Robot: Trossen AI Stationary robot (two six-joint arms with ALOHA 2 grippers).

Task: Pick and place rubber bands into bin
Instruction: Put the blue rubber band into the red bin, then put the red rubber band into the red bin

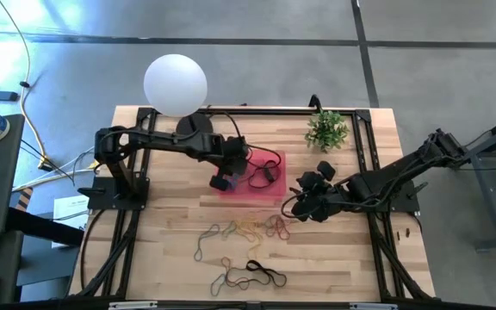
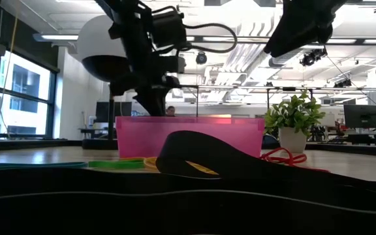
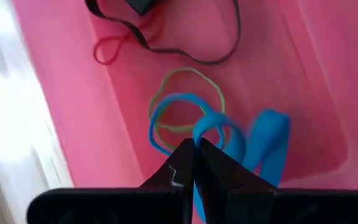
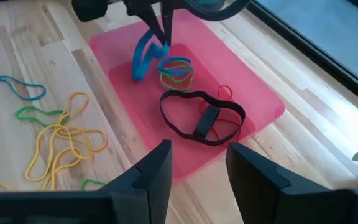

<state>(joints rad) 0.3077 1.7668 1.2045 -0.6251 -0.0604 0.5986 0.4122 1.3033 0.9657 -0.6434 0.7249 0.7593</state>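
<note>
The pink bin (image 1: pixel 269 194) lies mid-table, and my left gripper (image 3: pixel 194 152) is down inside it, shut on a blue rubber band (image 3: pixel 269 134). On the bin's floor lie a black band (image 4: pixel 194 121), a red band (image 4: pixel 225 93) and a yellow-green band (image 3: pixel 188 99). Several loose rubber bands (image 1: pixel 248 228) in yellow, green, orange and red lie on the wood nearer the front edge, with a black one (image 1: pixel 261 274) closer still. My right gripper (image 4: pixel 197 168) hovers open just right of the bin, holding nothing. My left gripper pinches the blue band (image 3: pixel 213 127) between its two fingertips (image 3: pixel 179 162), coming from above and pointing steeply down. The band hangs below the fingers in slack loops, and its lower part (image 4: pixel 138 68) reaches the bin's floor beside the yellow-green band.
A white globe lamp (image 1: pixel 176 83) stands at the far left of the table and a small potted plant (image 1: pixel 326 129) at the far right. A black frame (image 1: pixel 368 129) runs around the table's edges. Bare wood (image 1: pixel 351 258) lies at the near right.
</note>
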